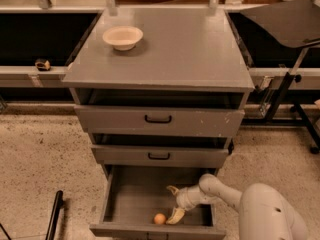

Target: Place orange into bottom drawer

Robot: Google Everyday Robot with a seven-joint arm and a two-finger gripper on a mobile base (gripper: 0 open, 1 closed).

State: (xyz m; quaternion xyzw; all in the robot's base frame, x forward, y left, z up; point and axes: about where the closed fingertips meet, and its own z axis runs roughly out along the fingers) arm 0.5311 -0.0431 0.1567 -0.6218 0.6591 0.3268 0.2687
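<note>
The gripper (174, 203) is inside the bottom drawer (129, 200), its fingers spread wide and holding nothing. The orange (159, 218) lies just beside its lower finger.

Speckled floor (40, 149); grey cabinet (190, 49) — black stand (287, 21)

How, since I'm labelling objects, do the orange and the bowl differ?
The orange is small, round and orange; the bowl is wider, shallow and cream. The orange lies in the open bottom drawer, beside the open gripper; the bowl stands on the cabinet top. Neither is held.
</note>
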